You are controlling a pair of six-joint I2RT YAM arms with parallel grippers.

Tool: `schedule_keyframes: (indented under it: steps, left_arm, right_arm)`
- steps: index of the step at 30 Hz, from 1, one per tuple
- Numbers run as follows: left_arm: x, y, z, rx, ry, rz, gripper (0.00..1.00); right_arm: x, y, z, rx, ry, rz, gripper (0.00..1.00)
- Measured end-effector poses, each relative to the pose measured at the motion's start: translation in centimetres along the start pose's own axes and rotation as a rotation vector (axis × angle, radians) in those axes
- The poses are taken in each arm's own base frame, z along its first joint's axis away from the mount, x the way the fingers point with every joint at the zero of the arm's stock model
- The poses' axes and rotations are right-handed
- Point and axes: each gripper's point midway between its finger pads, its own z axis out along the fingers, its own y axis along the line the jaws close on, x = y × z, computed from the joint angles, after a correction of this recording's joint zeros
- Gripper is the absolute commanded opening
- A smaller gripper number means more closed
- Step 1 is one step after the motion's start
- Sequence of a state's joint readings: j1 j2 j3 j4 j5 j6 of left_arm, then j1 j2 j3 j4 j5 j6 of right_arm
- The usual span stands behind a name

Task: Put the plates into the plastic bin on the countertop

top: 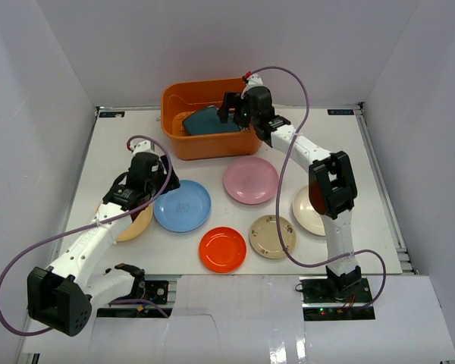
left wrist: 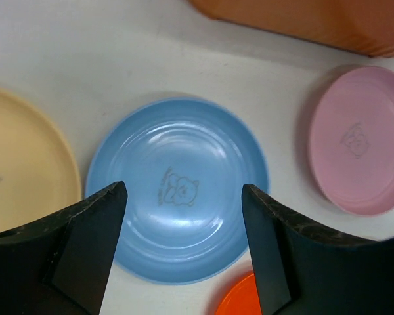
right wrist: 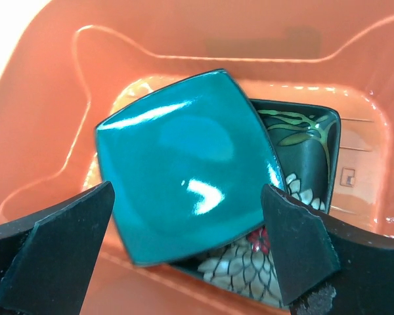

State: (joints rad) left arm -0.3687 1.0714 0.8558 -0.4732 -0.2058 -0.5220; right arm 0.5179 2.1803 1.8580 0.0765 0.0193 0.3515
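Left fingers (left wrist: 85,249) wide above blue plate (left wrist: 177,190) on worktop (left wrist: 85,65), arm stretched low. Right fingers (right wrist: 302,249) wide over bin (right wrist: 184,39), far, arm extended forward; teal plate (right wrist: 184,164) inside atop black plate (right wrist: 312,151).

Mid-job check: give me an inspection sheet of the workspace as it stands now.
Surface: white countertop, six plates flat on it.
Job's things: teal plate overlapping black flowered plate inside orange bin; blue plate, pink plate, red plate, beige patterned plate, cream plate, tan-yellow plate outside.
Clutter: nothing seen.
Grippers: left gripper open above blue plate; right gripper open over teal plate.
Cables: left cable and right cable, purple, loop loosely off the arms.
Surroundings: white panels on three sides.
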Motion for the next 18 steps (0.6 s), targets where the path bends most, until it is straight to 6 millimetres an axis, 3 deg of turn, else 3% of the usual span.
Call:
schedule_keyframes:
  steps: [4, 7, 11, 12, 13, 15, 17, 18]
  left_arm:
    - [2.1, 3.4, -0.4, -0.164, 0.037, -0.065, 0.77]
    - [3.5, 5.8, -0.7, -0.272, 0.038, -0.102, 0.74]
    - [3.9, 8.1, -0.8, -0.374, 0.021, -0.147, 0.72]
    - [3.6, 8.5, -0.7, -0.389, 0.006, -0.159, 0.72]
    - [3.3, 8.8, -0.6, -0.401, -0.005, -0.172, 0.72]
    - [2.7, 9.8, -0.2, -0.426, -0.021, -0.206, 0.72]
    - [2.2, 11.2, 0.5, -0.46, -0.023, -0.253, 0.72]
    - [2.1, 11.9, 0.9, -0.475, -0.023, -0.275, 0.71]
  right_arm:
    - [-1.7, 1.1, -2.6, -0.033, -0.019, -0.042, 0.92]
    - [-3.6, 2.2, -5.7, -0.062, -0.055, -0.056, 0.79]
    - [-4.9, 3.5, -11.4, -0.096, -0.106, -0.062, 0.42]
    - [-4.9, 3.9, -12.9, -0.104, -0.119, -0.063, 0.41]
    - [-4.6, 4.3, -14.0, -0.114, -0.124, -0.062, 0.39]
    - [-3.2, 5.3, -16.1, -0.135, -0.122, -0.062, 0.21]
    - [-0.6, 5.6, -17.4, -0.134, -0.101, -0.042, 0.08]
    - [1.4, 5.4, -18.1, -0.126, -0.072, -0.035, 0.08]
